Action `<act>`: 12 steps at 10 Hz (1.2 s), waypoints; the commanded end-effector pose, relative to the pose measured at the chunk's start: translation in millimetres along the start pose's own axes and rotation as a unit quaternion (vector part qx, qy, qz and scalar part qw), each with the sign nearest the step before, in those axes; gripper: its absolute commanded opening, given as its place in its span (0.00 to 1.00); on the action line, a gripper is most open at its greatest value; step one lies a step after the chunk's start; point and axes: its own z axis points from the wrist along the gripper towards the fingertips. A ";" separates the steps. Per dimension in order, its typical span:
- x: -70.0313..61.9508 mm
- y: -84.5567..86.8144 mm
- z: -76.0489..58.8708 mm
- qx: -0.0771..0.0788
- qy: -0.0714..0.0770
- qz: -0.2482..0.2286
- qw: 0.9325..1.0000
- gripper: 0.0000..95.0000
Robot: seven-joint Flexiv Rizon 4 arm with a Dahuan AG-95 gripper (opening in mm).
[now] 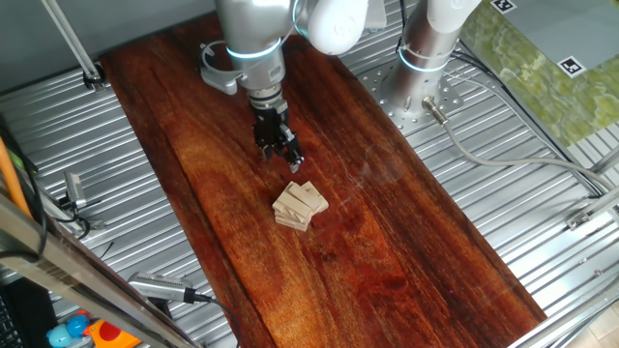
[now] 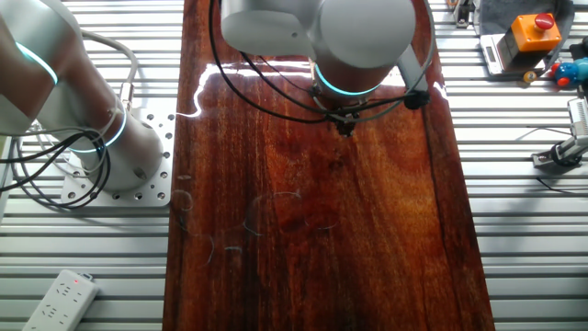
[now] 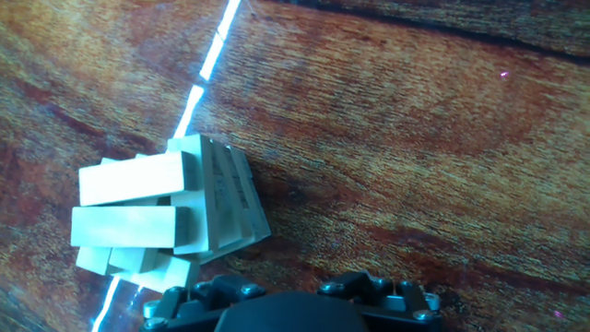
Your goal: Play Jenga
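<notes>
1. Jenga (image 1: 301,205) sits roughly mid-board in one fixed view, a little crossed stack of pale blocks on the dark wood board (image 1: 406,251). The gripper (image 1: 293,164) hangs just above and behind it, not touching as far as I can see. Fingers look spread apart with nothing between them, so it's released.

2. The other fixed view is mostly blocked. The arm's big silver wrist (image 2: 354,41) covers the upper middle of the board (image 2: 303,248), and only a dark tip of the gripper (image 2: 345,124) pokes out underneath. No stack visible here at all. A white power strip (image 2: 57,299) lies at the bottom left on the metal table (image 2: 524,248).

3. Hand view looks down at the stack (image 3: 166,217) at left, top layer two blocks side by side, crossed layers below. The gripper base (image 3: 290,304) shows at the bottom edge; fingertips aren't visible.
</notes>
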 end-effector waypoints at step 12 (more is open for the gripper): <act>-3.8 -1.6 1.3 -0.015 -0.004 -0.023 1.000 1.00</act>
